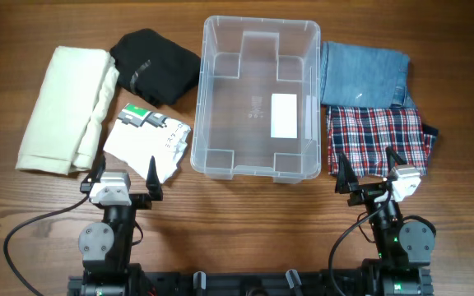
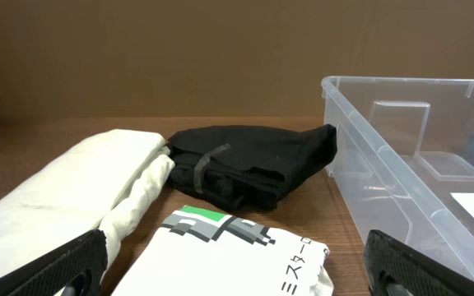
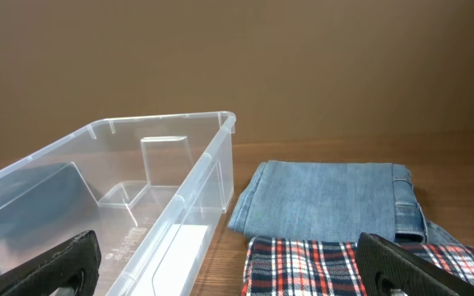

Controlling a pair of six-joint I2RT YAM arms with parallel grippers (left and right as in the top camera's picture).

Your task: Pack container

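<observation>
Since the container (image 1: 259, 20) sits mid-counter (image 1: 237, 234) with nothing inside (only its white label (image 1: 283, 115) shows on the base), packing looks not yet begun. Five folded pieces wait outside: cream garment (image 1: 64, 107), black garment (image 1: 155, 66) and white printed shirt (image 1: 148, 144) on its left, jeans (image 1: 362, 74) and plaid shirt (image 1: 377, 140) on its right. Left fingers (image 1: 153, 177) and right fingers (image 1: 344, 174) are spread wide, empty. All the loading remains, I judge.
</observation>
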